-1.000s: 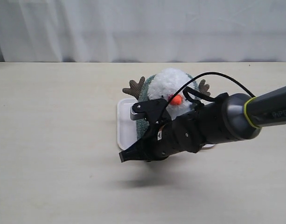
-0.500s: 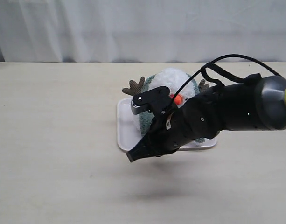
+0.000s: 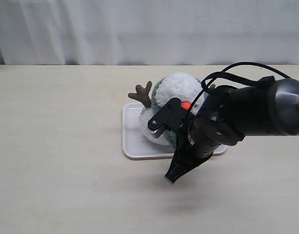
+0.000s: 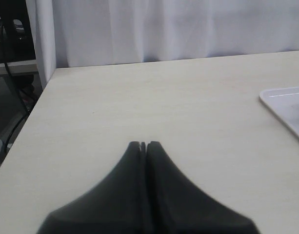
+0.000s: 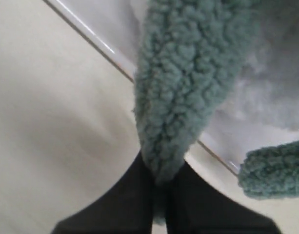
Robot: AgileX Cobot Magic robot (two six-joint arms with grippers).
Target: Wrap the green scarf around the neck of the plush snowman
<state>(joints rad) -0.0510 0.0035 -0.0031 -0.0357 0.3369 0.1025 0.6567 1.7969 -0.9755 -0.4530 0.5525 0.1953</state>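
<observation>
The plush snowman (image 3: 178, 87), white with an orange nose, stands on a white tray (image 3: 134, 144). The green scarf (image 3: 157, 90) shows as a strip beside its head; the neck is hidden behind my right arm. My right gripper (image 3: 171, 177) hangs just in front of the tray's front edge. In the right wrist view it (image 5: 161, 183) is shut on one end of the green scarf (image 5: 188, 83), which stretches up towards the white plush (image 5: 266, 92). The scarf's other rounded end (image 5: 273, 168) lies nearby. My left gripper (image 4: 143, 145) is shut, empty, over bare table.
A brown twig arm (image 3: 142, 93) sticks out on the snowman's left. The tray's rim (image 5: 90, 36) runs just beyond the held scarf. A tray corner (image 4: 286, 105) and the table's side edge (image 4: 37, 107) show in the left wrist view. White curtain behind.
My right gripper swung from the tray's front left corner to the right, to below the snowman's front, and turned its fingers downward, with the scarf end still held. The snowman's left side is uncovered.
</observation>
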